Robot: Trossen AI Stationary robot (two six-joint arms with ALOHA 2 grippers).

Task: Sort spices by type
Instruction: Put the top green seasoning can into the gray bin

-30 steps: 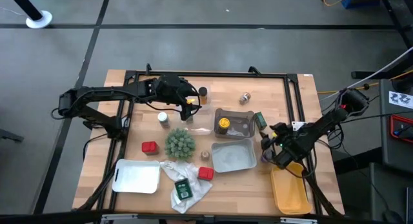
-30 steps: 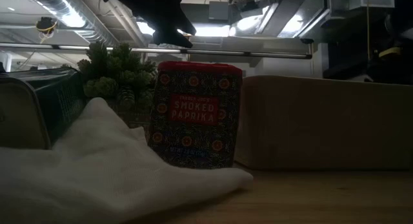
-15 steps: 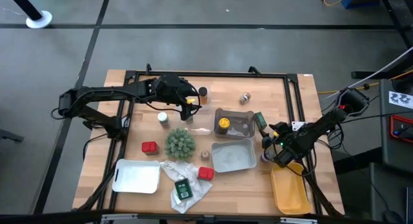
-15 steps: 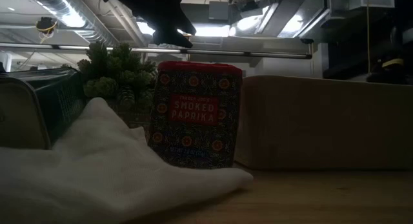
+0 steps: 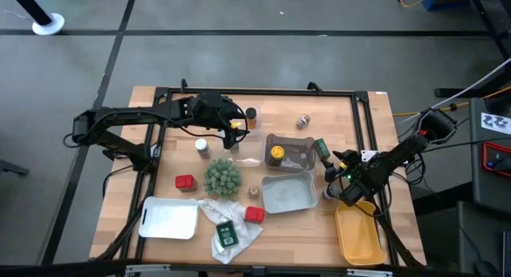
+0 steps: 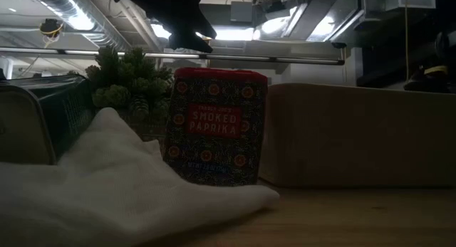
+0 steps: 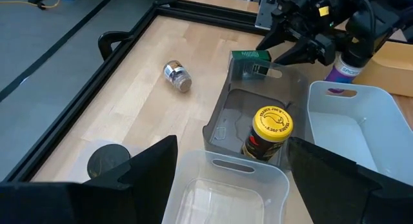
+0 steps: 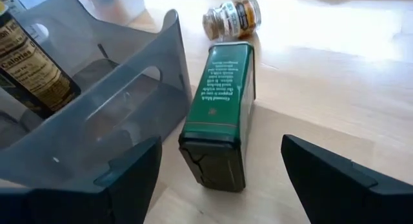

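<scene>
Green tin (image 8: 219, 114), a flat spice box lying on its side on the table (image 5: 351, 117), sits squarely between my right jaws (image 8: 219, 185), which stand wide apart with nothing in them. It leans against the outer wall of the grey bin (image 8: 103, 114), so one of my fingers (image 8: 129, 169) has that wall close by while the other finger (image 8: 329, 175) has bare wood around it. Over the last second my right arm has crept a little closer to the tin and is still moving, with the tin itself not shifted at all; I take that to mean the approach is about finished and the closing is the step in hand. Inside the bin, past the wall, stands the yellow-capped jar (image 7: 271, 130). Farther off beyond the tin lies a small glass jar (image 8: 232, 16) tipped on its side (it is well apart and no hindrance). The narrow gap at the bin wall is what I judge could go wrong, as a finger might catch the rim instead of the tin. My left jaws (image 7: 226, 179), also spread and empty, hang over a clear tub (image 7: 226, 192) near the dark-capped jar (image 7: 106, 162), waiting.
</scene>
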